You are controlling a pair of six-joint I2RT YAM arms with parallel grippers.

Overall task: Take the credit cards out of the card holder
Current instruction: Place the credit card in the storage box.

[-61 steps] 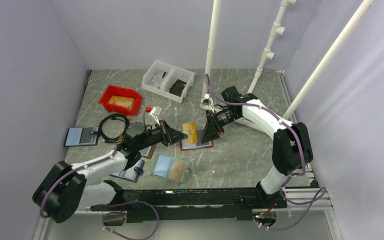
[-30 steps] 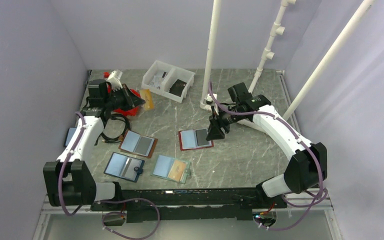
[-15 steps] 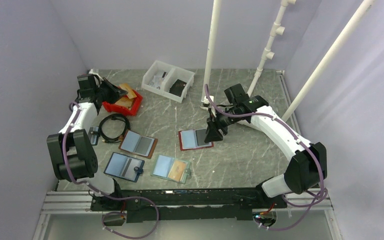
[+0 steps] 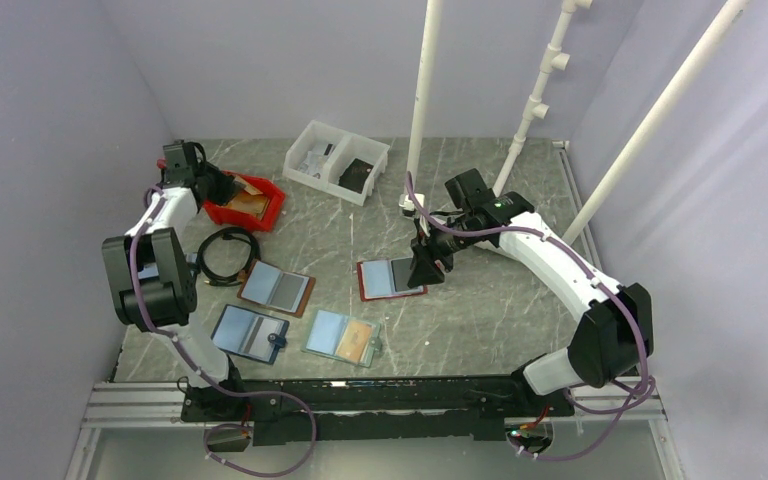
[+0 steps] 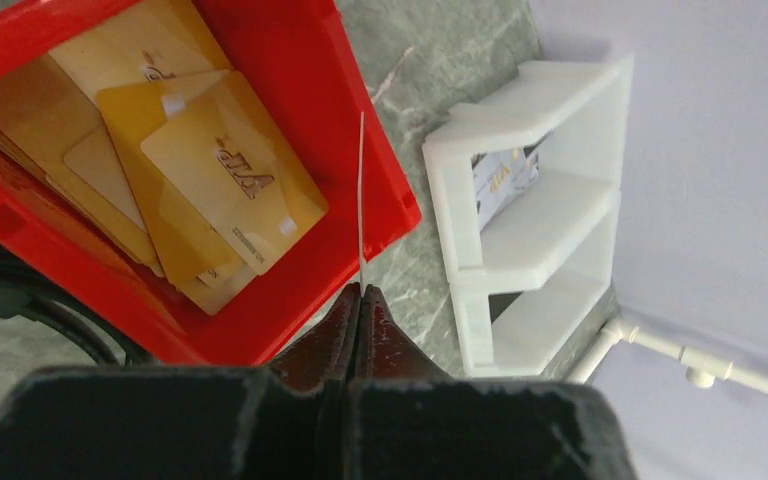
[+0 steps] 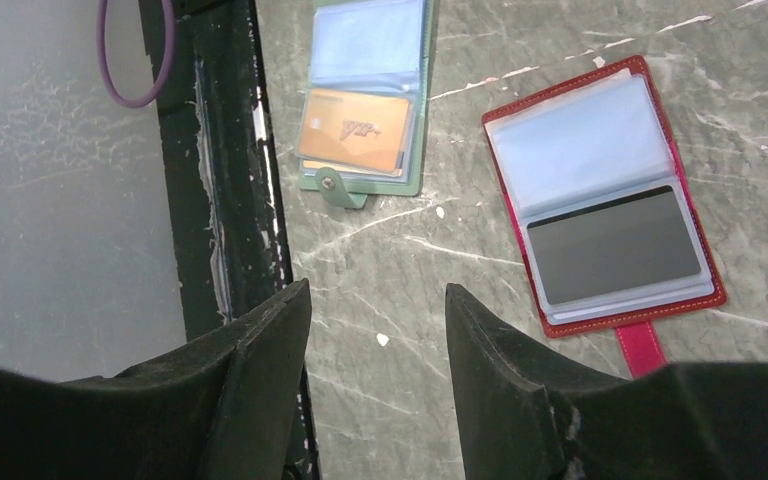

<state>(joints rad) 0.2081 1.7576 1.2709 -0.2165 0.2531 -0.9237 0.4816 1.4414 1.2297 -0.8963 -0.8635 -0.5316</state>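
The red-edged card holder [image 4: 390,279] lies open at mid table, with a dark grey card [image 6: 615,245] in one clear pocket and a pale blue pocket beside it. My right gripper [image 4: 426,270] hovers open over the bare table at the holder's right edge; in its wrist view the right gripper [image 6: 375,300] holds nothing. At the far left, my left gripper [image 4: 218,186] sits over the red bin [image 4: 260,215]. The left gripper [image 5: 360,290] is shut on a credit card [image 5: 362,200], seen edge-on as a thin pale line above the bin's rim.
The red bin's [image 5: 385,170] inside holds several gold cards [image 5: 230,180]. A white two-part tray [image 4: 337,160] stands to the right of it. A black cable [image 4: 225,255], a brown holder [image 4: 276,288], a blue holder [image 4: 248,333] and a teal holder [image 4: 343,337] lie at front left. White pipes [image 4: 422,100] rise at the back.
My left arm swung from the card holder to the red bin at back left, carrying the tan-orange card. The right gripper stayed open beside the holder.
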